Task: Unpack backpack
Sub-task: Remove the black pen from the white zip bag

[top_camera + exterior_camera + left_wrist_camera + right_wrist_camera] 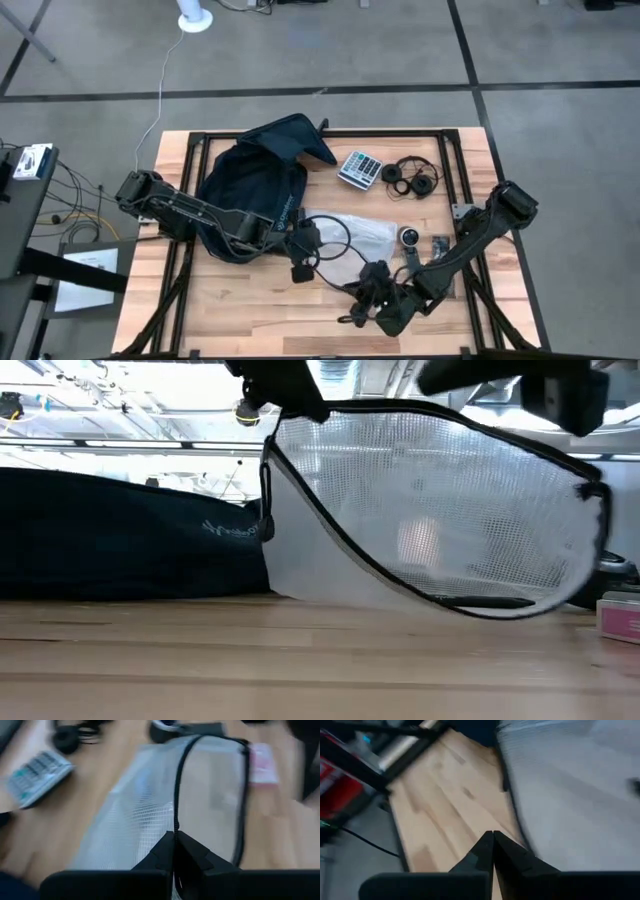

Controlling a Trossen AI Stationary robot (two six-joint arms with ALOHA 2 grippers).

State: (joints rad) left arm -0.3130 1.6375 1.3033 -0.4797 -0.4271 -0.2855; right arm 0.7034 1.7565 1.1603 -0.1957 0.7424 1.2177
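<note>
The dark navy backpack (250,185) lies flat on the table's left half; the low view shows it too (120,535). Right of it, a clear mesh pouch (352,232) with a black zip edge is raised at one side (440,510). My left gripper (315,240) (174,837) is shut on it. My right gripper (365,283) (493,837) stands shut just nearer the front edge, beside the pouch's black edge (512,805). Whether it touches the pouch, I cannot tell. My left gripper pinches the pouch's black zip edge (175,822) between its two fingers, which come slanting down from the table's left. That side of the pouch is lifted (275,450), and its lower part (330,595) rests on the table.
A calculator (360,168) and black headphones (412,177) lie at the back, just right of the middle. A small round thing (410,236) and a flat dark item (438,243) lie right of the pouch, and a pink packet (620,615) sits at the right. Bare wood runs along the front edge.
</note>
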